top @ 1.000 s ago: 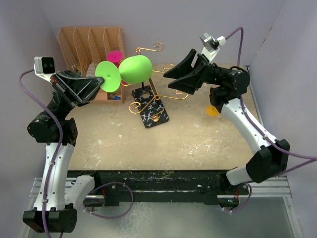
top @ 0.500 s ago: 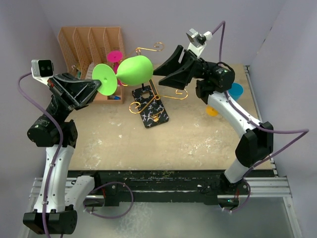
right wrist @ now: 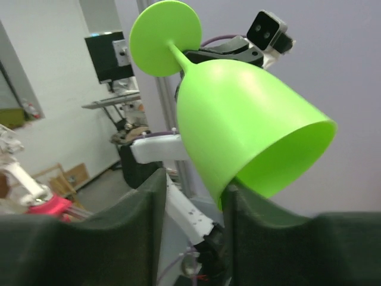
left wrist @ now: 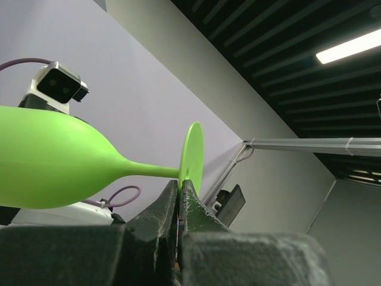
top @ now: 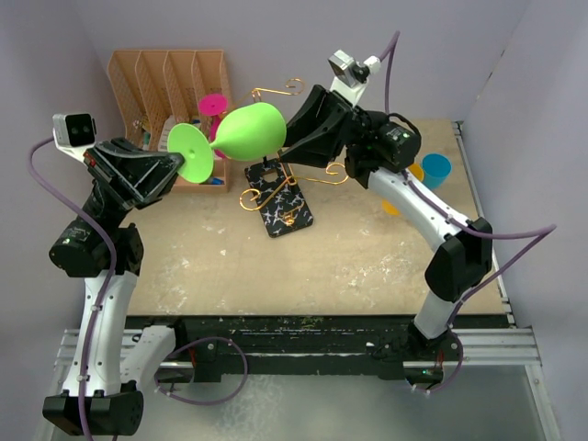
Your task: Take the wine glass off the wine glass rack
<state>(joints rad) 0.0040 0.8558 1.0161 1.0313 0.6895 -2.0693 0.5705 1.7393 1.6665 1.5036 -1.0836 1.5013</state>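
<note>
Tan table [top: 367, 253] below; left hand [top: 180, 169] pinches wine glass [top: 250, 129] by foot.

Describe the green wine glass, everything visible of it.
The wine glass is lime green, opaque and plastic-looking, with a rounded bowl, a thin stem and a flat round foot. It lies on its side in the air, mouth toward the right pincer. The left pincer is shut on the foot's edge. The open right pincer flanks the bowl's rim; contact unclear.

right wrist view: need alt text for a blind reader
A lime green wine glass, foot up and open mouth toward the camera, dips between the open fingers of the right gripper. The left gripper holds its foot.
</note>
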